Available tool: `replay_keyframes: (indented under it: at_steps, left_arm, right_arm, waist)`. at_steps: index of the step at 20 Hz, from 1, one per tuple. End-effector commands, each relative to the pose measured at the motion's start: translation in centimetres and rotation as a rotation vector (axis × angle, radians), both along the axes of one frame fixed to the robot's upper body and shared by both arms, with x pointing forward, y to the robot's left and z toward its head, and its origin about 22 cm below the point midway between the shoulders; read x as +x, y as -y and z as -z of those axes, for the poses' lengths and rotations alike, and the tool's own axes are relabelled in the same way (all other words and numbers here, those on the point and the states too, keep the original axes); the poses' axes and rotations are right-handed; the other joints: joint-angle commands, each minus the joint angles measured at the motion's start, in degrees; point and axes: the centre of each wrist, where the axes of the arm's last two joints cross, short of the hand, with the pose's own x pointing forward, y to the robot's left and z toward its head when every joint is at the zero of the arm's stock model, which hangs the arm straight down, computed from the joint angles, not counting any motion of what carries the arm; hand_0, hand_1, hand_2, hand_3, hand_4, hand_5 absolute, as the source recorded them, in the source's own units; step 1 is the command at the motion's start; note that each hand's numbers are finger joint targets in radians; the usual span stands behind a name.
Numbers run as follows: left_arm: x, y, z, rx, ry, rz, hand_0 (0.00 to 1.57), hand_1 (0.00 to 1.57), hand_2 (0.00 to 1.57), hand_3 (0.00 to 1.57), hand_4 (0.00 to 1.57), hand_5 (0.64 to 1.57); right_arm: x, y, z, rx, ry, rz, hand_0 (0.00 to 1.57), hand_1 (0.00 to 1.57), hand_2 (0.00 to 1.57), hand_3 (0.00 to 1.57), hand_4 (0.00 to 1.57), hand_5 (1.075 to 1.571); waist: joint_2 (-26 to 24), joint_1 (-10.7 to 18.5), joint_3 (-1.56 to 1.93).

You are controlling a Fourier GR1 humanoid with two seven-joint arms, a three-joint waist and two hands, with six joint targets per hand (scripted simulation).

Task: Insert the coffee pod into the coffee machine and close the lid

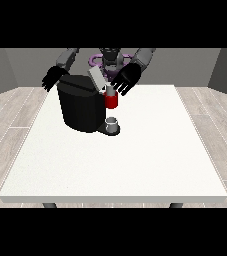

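Bench [135,165] fills most of the front view, white and wide, with the robot small behind its far edge and both arms reaching over it. Near the far-left part of the bench stands the coffee machine [80,107], a black block with a red front part [111,101] on the side nearest the bench's middle. Its grey lid [97,78] is tilted up, slanting away from the top of the machine — not closed. Below the red part, on the machine's low base, sits a small grey cup [112,122].

The hand at the view's right [125,80] hangs just above the red part and right beside the raised lid, fingers spread and pointing down towards the bench. A small pale thing shows just under its fingers, at the top of the red part; whether that is the coffee pod, and whether the fingers touch it, I cannot tell.

The hand at the view's left [53,77] hovers past the machine's far-left upper corner, close to the bench's far edge — fingers splayed and holding nothing. It does not touch the machine as far as the view shows.
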Motion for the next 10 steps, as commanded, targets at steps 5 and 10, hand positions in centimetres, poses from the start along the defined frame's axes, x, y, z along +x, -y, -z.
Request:
replay_keyframes:
  at_steps: [5,10]
  left_arm:
    - [0.0,0.1,0.3,0.012,-0.005,0.019,1.23,1.23,1.27,1.18,0.48,1.571]
    - [0.0,0.3,1.1,-0.01,-0.052,0.057,1.21,1.21,1.24,1.12,0.46,1.571]
  right_arm:
    - [0.7,-0.1,-0.7,0.016,0.018,0.018,0.0,0.0,0.0,0.0,0.44,1.571]
    - [-0.2,1.2,1.5,-0.012,-0.023,0.053,0.0,0.0,0.0,0.0,0.42,1.571]
  waist:
    - [1.62,1.25,0.0]
    - [0.62,2.51,0.02]
